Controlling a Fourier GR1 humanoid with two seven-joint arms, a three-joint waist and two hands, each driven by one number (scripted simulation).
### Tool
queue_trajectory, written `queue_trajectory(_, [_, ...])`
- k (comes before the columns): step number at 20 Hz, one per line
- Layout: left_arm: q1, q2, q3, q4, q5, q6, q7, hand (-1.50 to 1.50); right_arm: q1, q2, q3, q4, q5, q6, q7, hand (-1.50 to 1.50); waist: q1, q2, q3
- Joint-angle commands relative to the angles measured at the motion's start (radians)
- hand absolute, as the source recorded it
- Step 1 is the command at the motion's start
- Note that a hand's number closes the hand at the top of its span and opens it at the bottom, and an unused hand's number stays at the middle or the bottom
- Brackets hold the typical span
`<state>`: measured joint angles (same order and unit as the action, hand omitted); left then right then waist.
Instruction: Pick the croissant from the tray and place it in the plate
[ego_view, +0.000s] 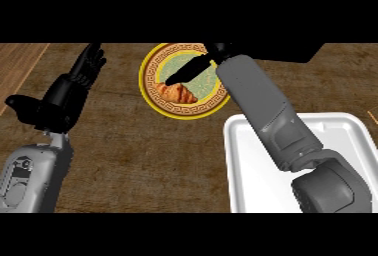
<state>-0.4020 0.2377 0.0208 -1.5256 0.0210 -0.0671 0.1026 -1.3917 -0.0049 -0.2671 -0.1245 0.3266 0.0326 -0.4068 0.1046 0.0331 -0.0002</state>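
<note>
croissant (177, 93) lies on the plate (157, 56), lower left part. right hand (193, 67) above it, fingers straight, released, tips near the croissant. left hand (74, 85) rests open at left. tray (244, 165) lower right.

I see the croissant (177, 93) lying on the plate (156, 60), my right hand (193, 68) just above it with fingers extended, the white tray (238, 165) nearby, my left hand (83, 70) resting open.
</note>
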Motion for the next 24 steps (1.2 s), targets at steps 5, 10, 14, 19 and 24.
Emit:
queue_trajectory(5, [0.030,0.029,0.033,-0.041,0.023,-0.017,0.019,0.00,0.025,-0.151,-0.087,0.001,-0.082,0.141,0.008,-1.50,-0.024,-0.001,0.001])
queue_trajectory(10, [0.015,0.034,0.049,-0.038,0.021,-0.006,0.029,0.00,0.092,-0.262,-0.086,-0.016,-0.081,0.264,-0.080,-1.50,-0.039,-0.003,0.002])
queue_trajectory(14, [0.006,0.061,0.058,-0.079,0.052,-0.041,0.072,0.00,0.153,-0.328,-0.064,-0.012,-0.052,0.308,-0.147,-1.50,-0.015,0.007,0.003])
queue_trajectory(19, [0.040,0.020,0.025,-0.077,0.027,-0.022,0.041,0.00,0.176,-0.393,-0.063,-0.013,-0.044,0.352,-0.190,-1.50,-0.008,0.011,0.003])
queue_trajectory(24, [0.044,0.033,0.030,-0.088,0.034,-0.043,0.021,0.00,0.159,-0.462,-0.062,-0.007,-0.038,0.415,-0.187,-1.50,0.009,0.015,0.004])
